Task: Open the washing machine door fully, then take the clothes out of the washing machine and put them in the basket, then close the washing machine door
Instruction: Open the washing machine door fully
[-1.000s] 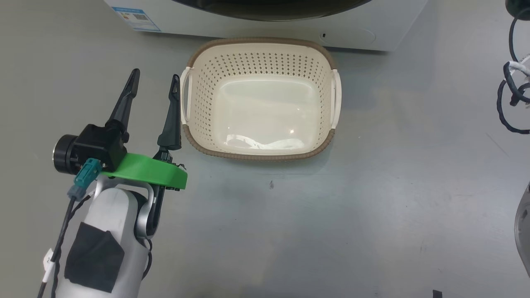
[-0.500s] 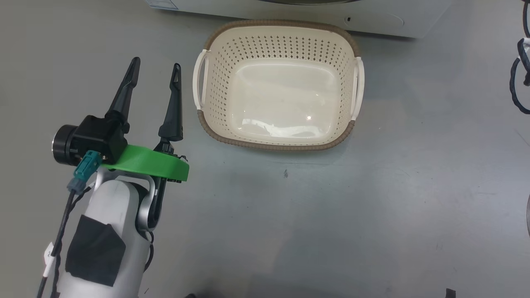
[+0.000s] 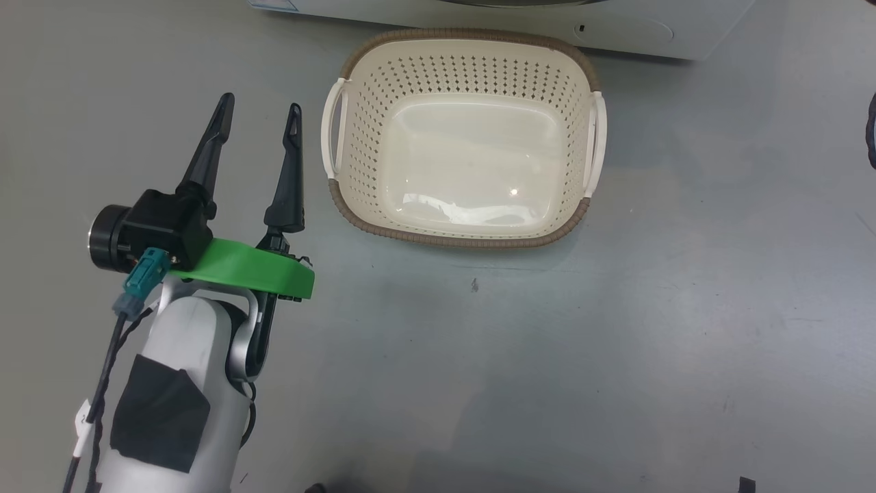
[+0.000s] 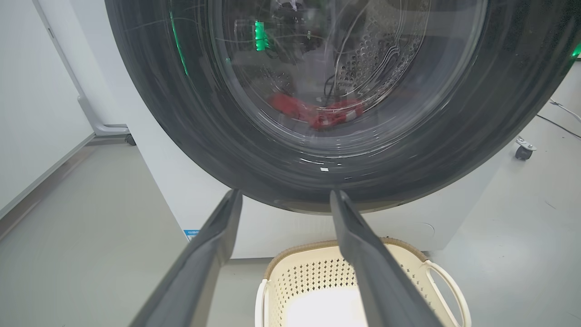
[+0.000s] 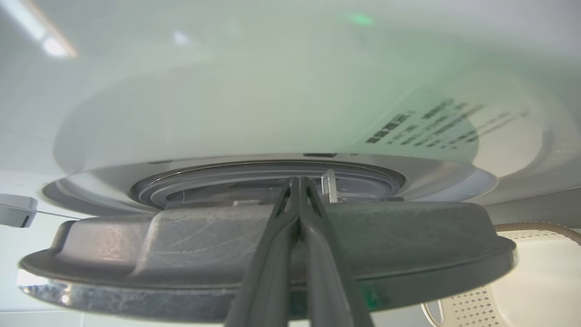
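Left tool [image 3: 261, 104] wide open and empty, above the floor [image 3: 616, 342] just left of the basket [image 3: 356, 137]. It faces the washing machine door [image 4: 181, 113]; clothes [image 4: 317, 111] lie inside behind the glass. Right tool [image 5: 296, 181] shut and empty, tips at the door's edge by the washing machine [image 5: 227, 91], contact unclear. Versus earlier: camera shifted, left tool unchanged.

Black printed text [image 5: 422, 127] on the washing machine [image 5: 227, 91] and its small blue sticker [image 4: 191, 234], both illegible.
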Tool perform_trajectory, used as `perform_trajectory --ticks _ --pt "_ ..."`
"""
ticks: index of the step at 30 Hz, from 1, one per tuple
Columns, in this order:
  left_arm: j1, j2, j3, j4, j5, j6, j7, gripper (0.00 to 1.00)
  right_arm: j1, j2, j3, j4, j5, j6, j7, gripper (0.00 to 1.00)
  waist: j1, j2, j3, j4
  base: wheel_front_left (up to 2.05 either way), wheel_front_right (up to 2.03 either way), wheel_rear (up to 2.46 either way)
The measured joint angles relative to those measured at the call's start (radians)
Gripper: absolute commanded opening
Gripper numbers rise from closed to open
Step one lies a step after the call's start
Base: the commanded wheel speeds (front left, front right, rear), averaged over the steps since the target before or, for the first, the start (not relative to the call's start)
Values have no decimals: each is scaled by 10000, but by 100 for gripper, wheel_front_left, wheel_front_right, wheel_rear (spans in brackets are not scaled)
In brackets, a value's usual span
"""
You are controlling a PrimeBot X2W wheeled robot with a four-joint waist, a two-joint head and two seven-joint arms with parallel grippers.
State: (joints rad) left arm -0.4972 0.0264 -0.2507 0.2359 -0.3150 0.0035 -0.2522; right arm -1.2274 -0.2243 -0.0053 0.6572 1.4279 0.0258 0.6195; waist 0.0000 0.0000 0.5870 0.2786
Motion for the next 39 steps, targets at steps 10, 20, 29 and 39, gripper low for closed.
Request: perform_trajectory --ticks 10,20,29,39 --pt "-7 -19 132 107 13 -2 0 100 22 -46 -40 313 554 263 940 0 0 0 -100 -73 0 0 0" --pt "-6 -25 194 219 94 -2 0 100 321 50 155 512 807 516 1824 0 0 0 -375 -169 0 0 0" --pt "17 -29 217 483 267 -6 0 100 1051 391 405 675 1108 698 2533 0 0 0 -851 -309 0 0 0" --pt "239 -29 255 779 311 -15 0 100 1913 748 581 742 1296 874 3078 0 0 0 -1433 -426 0 0 0"
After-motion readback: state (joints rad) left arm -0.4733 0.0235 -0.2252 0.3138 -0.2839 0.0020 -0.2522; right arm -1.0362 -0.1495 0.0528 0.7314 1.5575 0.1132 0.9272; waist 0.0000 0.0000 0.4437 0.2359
